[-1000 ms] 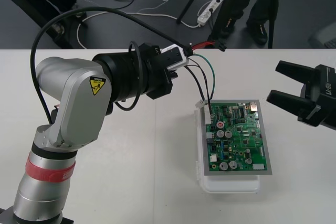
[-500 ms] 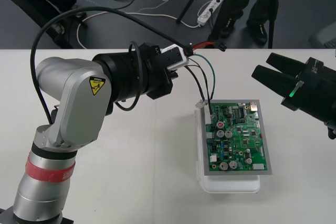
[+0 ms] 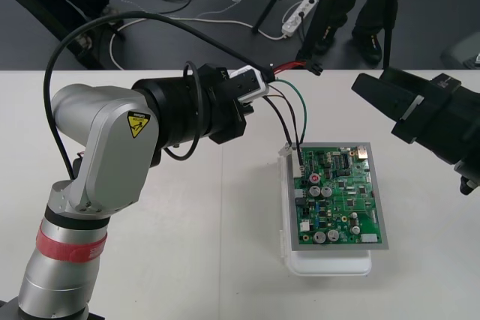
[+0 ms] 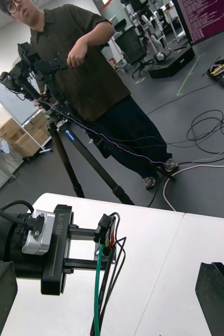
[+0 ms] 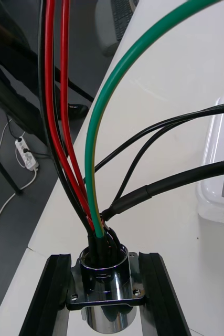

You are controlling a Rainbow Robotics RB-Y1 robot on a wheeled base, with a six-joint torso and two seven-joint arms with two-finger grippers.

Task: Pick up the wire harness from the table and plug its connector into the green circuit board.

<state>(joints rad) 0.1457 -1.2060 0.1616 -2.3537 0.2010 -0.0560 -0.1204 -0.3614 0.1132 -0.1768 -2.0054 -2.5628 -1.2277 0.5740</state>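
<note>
Left gripper [image 3: 259, 80] of mine is clenched on the harness's metal socket [image 5: 104, 283], at eleven o'clock from the green board [image 3: 341, 192]. The wires [image 5: 89, 157] arc down to the plug [image 3: 300, 161] at the board's eleven o'clock corner; I cannot tell whether it is seated. My right gripper [image 3: 373, 93], fingers spread, hovers at one o'clock. If I tug the socket away, taut wires could lever the plug askew. The left wrist view settles the grip, flange pinched between my fingers [image 5: 51, 294]; the front view settles where the plug lies.
</note>
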